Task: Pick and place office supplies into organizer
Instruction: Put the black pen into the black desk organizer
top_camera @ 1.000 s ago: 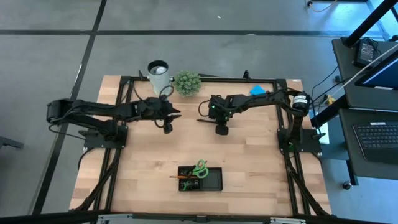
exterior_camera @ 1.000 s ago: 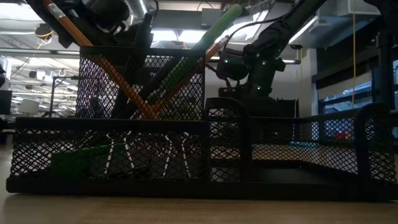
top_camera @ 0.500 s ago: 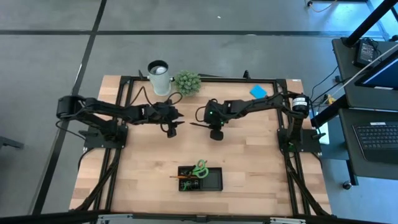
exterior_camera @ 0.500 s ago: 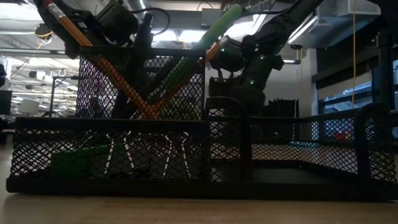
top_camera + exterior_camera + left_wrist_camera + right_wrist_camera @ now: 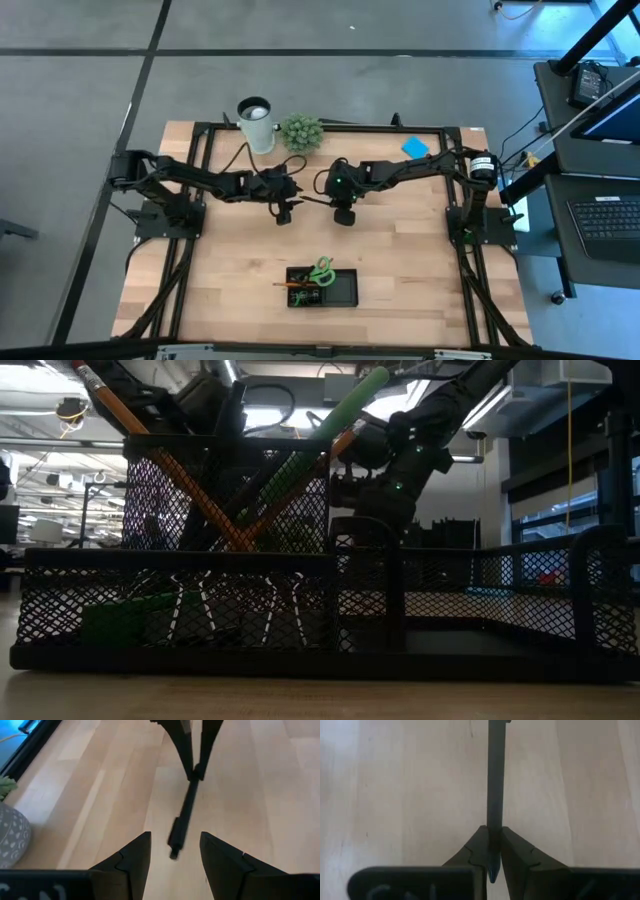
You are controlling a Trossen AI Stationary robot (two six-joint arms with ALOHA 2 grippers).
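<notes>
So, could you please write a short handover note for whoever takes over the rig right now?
Right end effector: shut on a black pen, held above mid-table.
Left end effector: open, facing the pen's free end, apparently for a handover.
Organizer: at the table's near edge, already holding green scissors and pencils.
Blue pad: on the table's far right.
Left: put the pen and pad in the organizer.
</notes>
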